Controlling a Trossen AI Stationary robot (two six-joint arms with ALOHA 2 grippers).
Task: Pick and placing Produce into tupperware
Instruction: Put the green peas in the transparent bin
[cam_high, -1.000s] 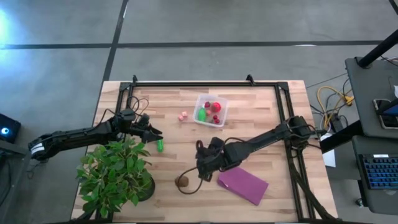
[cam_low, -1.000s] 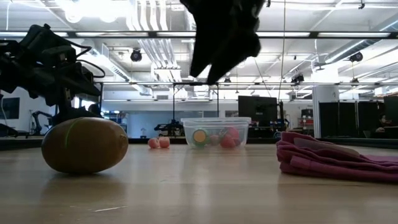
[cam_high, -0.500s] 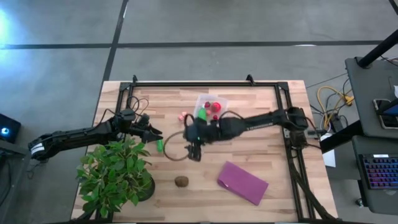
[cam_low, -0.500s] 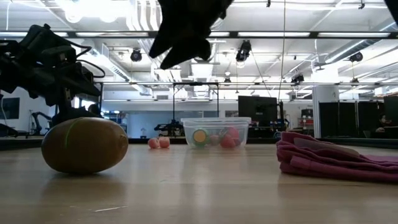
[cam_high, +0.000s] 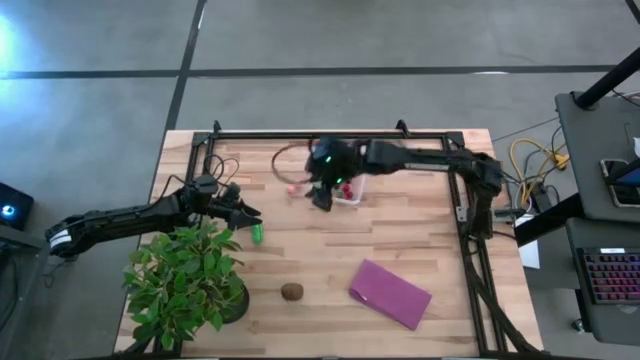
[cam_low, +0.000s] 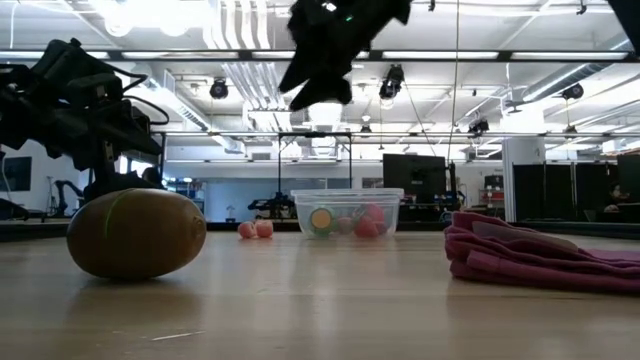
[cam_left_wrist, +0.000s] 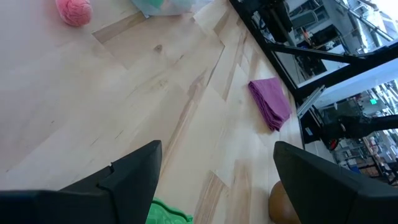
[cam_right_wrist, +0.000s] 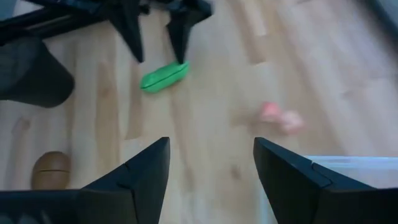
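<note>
Table (cam_high: 420, 225): pale wooden top with a black frame round its far and right edges.
Potted plant (cam_high: 185, 280): leafy and green, at the near left corner.
Right arm: reaches in from the far right, stretched across the far side of the table.
Left arm: comes in from the left, over the left edge of the table.
Purple cloth (cam_high: 390, 294): folded, lying near right, well apart from everything else.
Tupperware (cam_high: 352, 186): clear tub at the far middle, partly under the right arm; red and green produce inside (cam_low: 345, 220).
Right gripper (cam_high: 322, 195): raised above the tub's left edge, fingers spread, nothing between them (cam_right_wrist: 210, 168).
Left gripper (cam_high: 254, 217): low over the table just far of the green piece, fingers spread, empty.
Brown produce (cam_high: 291, 291): alone near the front, between plant and cloth.
Green produce (cam_high: 257, 234): on the wood just beside the left fingertips.
Pink produce (cam_high: 293, 187): on the table just left of the tub.
</note>
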